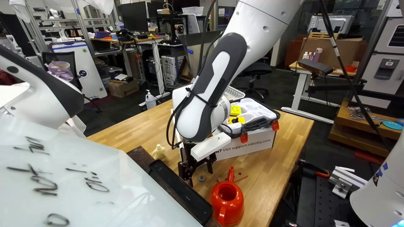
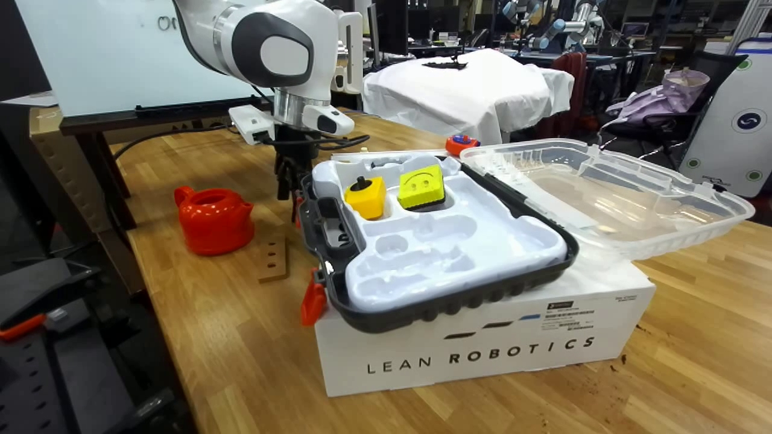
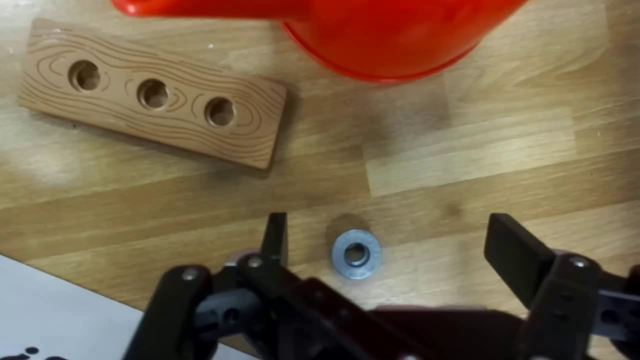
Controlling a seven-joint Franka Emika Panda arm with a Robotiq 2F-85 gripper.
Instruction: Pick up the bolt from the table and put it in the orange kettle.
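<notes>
The bolt (image 3: 356, 273) is a small grey metal ring-shaped piece with a hole, lying on the wooden table; it also shows in an exterior view (image 1: 201, 178). The orange-red kettle (image 1: 232, 206) stands upright on the table, with an open top; it shows in an exterior view (image 2: 216, 223) and at the top of the wrist view (image 3: 380, 35). My gripper (image 3: 391, 240) is open and empty, pointing down above the bolt. The bolt appears between the fingers, nearer the left one in the wrist view. The gripper also shows in both exterior views (image 1: 201, 176) (image 2: 289, 202).
A brown block with three holes (image 3: 186, 107) lies near the kettle. A white box (image 2: 482, 355) carries an open case (image 2: 458, 253) with yellow items, close beside the gripper. A pale yellow bottle (image 1: 160, 153) and a whiteboard (image 1: 79, 176) stand nearby.
</notes>
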